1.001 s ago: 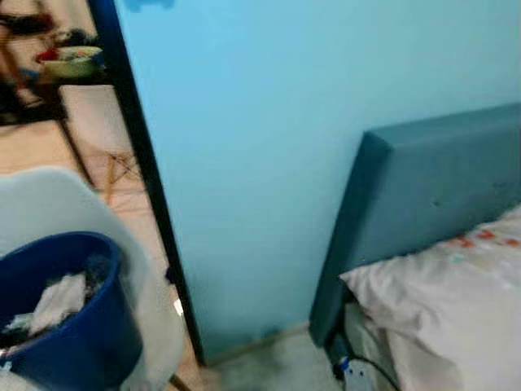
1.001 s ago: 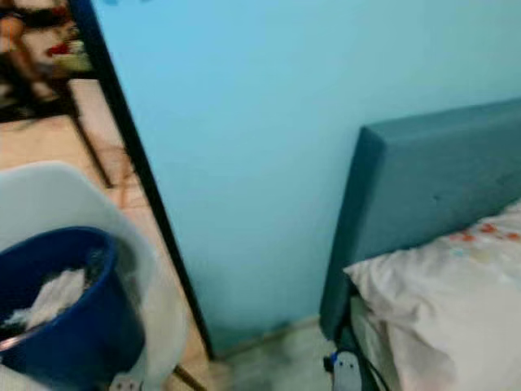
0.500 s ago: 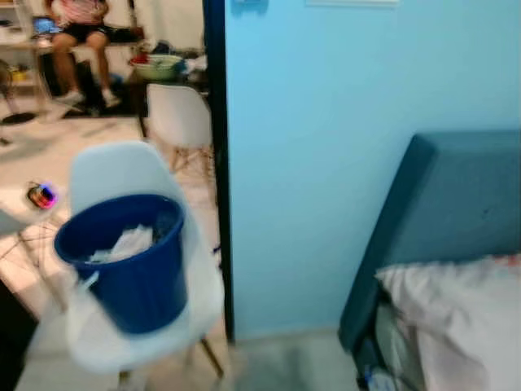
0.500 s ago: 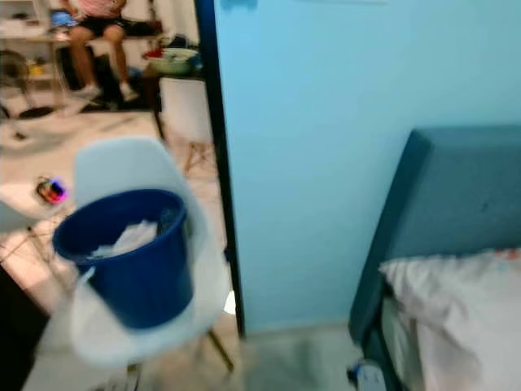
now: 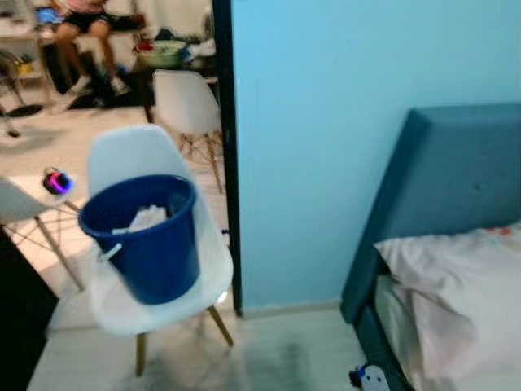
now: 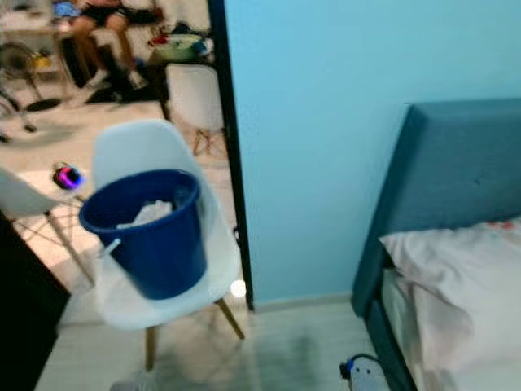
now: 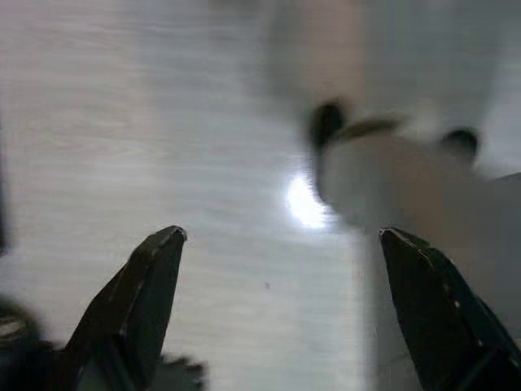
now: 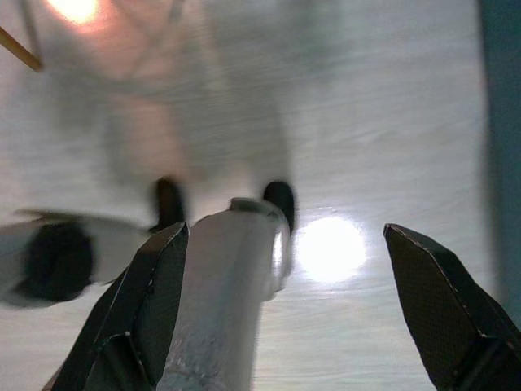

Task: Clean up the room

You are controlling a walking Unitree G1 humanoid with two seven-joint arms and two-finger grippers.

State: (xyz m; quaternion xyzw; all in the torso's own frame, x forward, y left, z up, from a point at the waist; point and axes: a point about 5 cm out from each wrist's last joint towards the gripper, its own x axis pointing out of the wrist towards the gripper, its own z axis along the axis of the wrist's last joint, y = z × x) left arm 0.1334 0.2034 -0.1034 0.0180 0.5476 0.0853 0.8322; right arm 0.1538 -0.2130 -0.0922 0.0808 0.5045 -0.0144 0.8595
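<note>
One blue bucket point(image 5: 146, 236) on one of three white chairs point(image 5: 155, 305), lower left; view has swung leftward; both pincers point(image 7: 277, 309) point(image 8: 285, 309) gape open

bucket point(image 5: 146, 240) on chair point(image 5: 175, 289) left of bed point(image 5: 444, 269)

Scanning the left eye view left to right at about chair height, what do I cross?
Blue plastic bucket on the white shell chair → black door frame edge → light blue wall → teal padded headboard → pale pillow.
</note>
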